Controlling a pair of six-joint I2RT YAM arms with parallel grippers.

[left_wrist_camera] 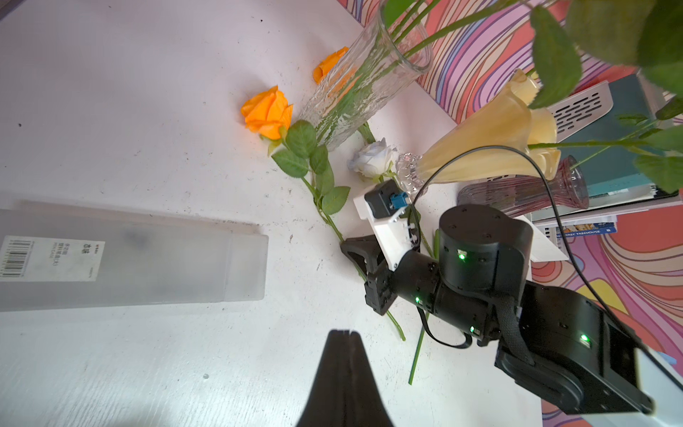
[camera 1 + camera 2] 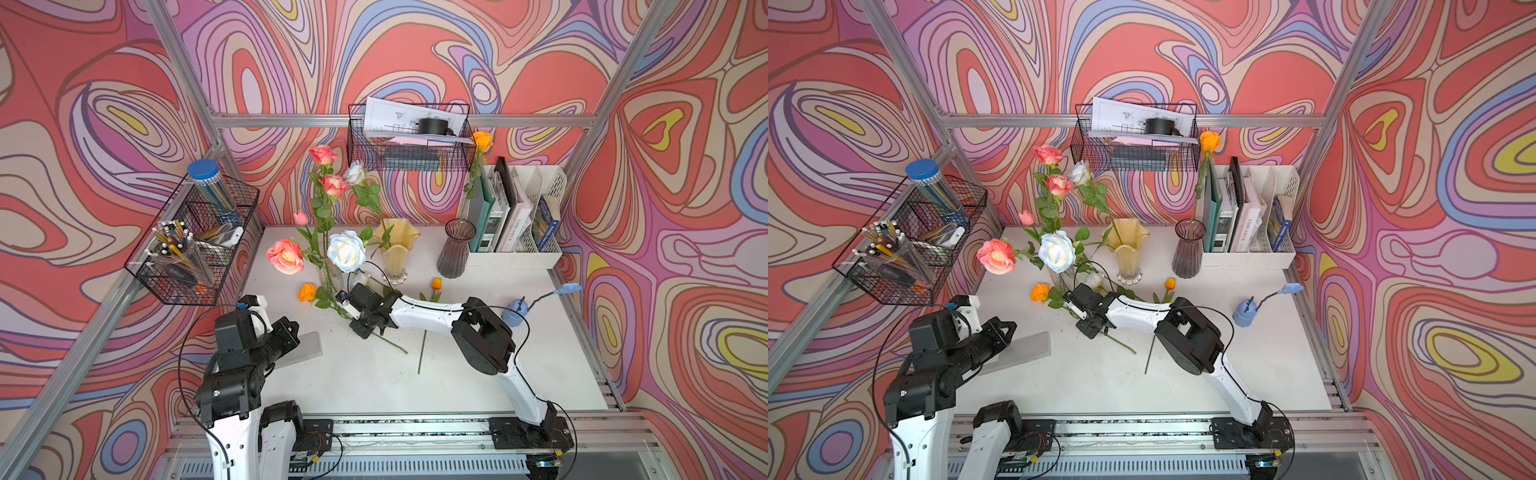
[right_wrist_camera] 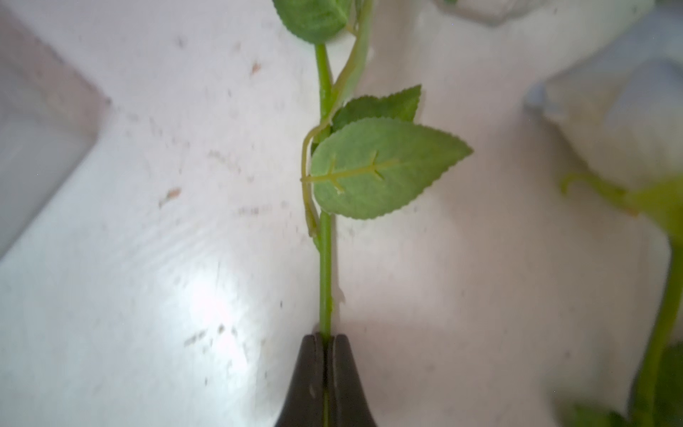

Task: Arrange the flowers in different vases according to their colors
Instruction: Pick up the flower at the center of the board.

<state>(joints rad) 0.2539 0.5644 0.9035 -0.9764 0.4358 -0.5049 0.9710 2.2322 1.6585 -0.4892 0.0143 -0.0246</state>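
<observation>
The orange rose [image 2: 307, 292] lay flat on the table [image 2: 374, 382]. Its head was just beside the foot of the clear vase [image 2: 330, 277], and its stem [image 3: 325, 277] ran back under the right arm. The right gripper [image 3: 325, 338] was pinched shut on that stem, below the lowest leaves and roughly midway along, with nothing else between the jaws. The left gripper [image 1: 343, 334] was closed and empty, hovering over bare table near the pen case [image 1: 129, 258].

The likeliest trouble seemed to be the hold itself. A thin, smooth stem caught in narrow tips could twist or slide once lifted, and the heavy head would then swing down. The leaves sat close to the clear vase, which was tall, slim and crowded with flowers, so a snagged leaf or a brush from the wrist could tip it. A white bud [image 1: 371, 161] lay just beside the gripper, and its stem might get dragged along.

The purple vase [image 2: 456, 249], which held another orange bloom [image 2: 482, 141], looked the proper home. But it stood well apart, past the yellow vase [image 2: 395, 249], and its neck was narrow. With a long tail of stem below the grip, a poor angle could miss the mouth or push the vase over. The tulip [image 2: 436, 284] lay partly beneath the right arm and could be swept aside.
</observation>
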